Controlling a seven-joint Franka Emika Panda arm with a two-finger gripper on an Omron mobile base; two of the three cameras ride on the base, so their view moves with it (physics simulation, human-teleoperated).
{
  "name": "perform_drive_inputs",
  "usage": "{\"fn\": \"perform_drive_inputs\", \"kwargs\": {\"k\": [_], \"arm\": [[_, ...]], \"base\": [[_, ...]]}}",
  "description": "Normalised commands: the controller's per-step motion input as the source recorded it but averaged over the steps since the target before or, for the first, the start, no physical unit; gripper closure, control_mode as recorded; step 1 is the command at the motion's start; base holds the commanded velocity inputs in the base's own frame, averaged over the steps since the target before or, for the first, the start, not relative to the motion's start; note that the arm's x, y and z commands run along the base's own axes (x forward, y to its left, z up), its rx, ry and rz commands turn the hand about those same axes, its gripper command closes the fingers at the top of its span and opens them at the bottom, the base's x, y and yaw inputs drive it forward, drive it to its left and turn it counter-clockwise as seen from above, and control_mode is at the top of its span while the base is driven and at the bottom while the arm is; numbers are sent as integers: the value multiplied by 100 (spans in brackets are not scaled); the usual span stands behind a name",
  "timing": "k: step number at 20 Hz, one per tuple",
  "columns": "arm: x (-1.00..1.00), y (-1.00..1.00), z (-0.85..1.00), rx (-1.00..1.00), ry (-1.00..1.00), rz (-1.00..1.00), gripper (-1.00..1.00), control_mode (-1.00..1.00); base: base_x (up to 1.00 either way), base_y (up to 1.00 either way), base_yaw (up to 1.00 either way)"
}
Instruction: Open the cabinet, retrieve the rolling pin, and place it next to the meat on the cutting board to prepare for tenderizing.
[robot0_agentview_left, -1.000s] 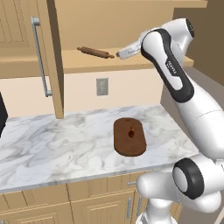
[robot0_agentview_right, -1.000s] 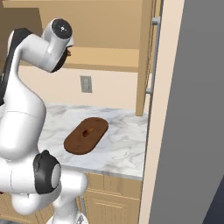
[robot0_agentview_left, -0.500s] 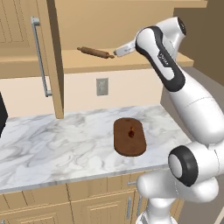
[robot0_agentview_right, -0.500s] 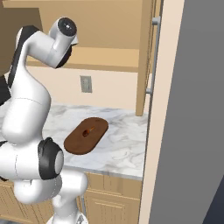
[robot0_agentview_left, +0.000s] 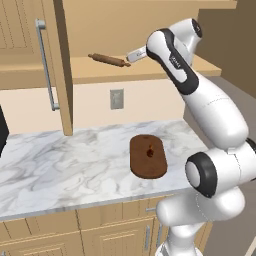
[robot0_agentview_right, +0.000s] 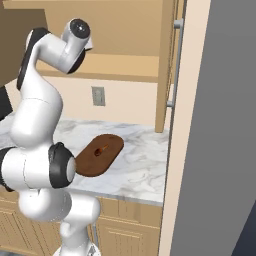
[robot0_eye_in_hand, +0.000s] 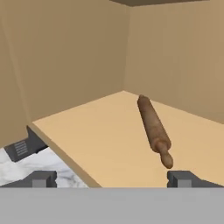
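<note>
1. The cabinet (robot0_agentview_left: 55, 65) stands open, its left door swung out with the long grey handle showing
2. The rolling pin (robot0_agentview_left: 109, 60) lies on the plain shelf inside, untouched; in the hand view it lies at a slant, its near handle pointing toward the camera
3. The fingers (robot0_agentview_left: 131, 55) hover just beside the pin's right end, spread wide and holding nothing
4. Below, the cutting board (robot0_agentview_left: 148, 156) rests on the marble tabletop (robot0_agentview_left: 60, 165), the meat (robot0_agentview_left: 150, 151) near its middle
5. Judged step: reaching to retrieve the pin. The next move calls for easing forward until the fingers straddle the pin, then closing on it
</note>
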Motion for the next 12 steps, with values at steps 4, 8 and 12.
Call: {"fn": "perform_drive_inputs", "kwargs": {"k": [4, 8, 12], "arm": [[36, 0, -1, 0, 4, -5, -100, -100], [18, 10, -7, -4, 0, -2, -100, -100], [10, 13, -9, -6, 0, 0, -100, -100]], "base": [[0, 0, 0], [0, 0, 0], [0, 0, 0]]}}
